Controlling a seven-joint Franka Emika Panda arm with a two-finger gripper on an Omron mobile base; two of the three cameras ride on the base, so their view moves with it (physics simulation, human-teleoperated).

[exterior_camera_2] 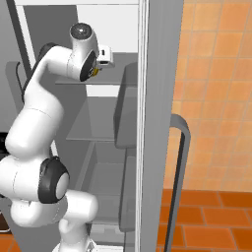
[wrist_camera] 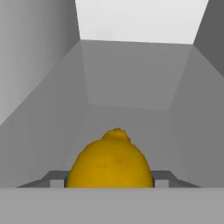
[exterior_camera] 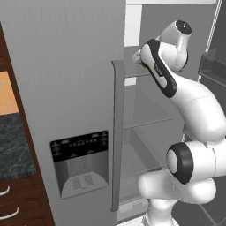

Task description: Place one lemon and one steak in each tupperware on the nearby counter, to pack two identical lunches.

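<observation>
You've got the arm reaching into the open fridge (exterior_camera: pixel 132 145), up at an upper shelf (exterior_camera_2: pixel 106 81). In the hand view the gripper (wrist_camera: pixel 109 183) is pinching the lemon (wrist_camera: pixel 109 162), a finger tip (wrist_camera: pixel 56 180) tight against each side, fridge back wall behind it.

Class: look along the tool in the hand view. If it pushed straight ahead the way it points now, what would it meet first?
The lemon, which already sits between the tool's fingers and looks gripped. Past it lies bare fridge shelf, then probably the white back wall, though depth is hard to judge.
</observation>
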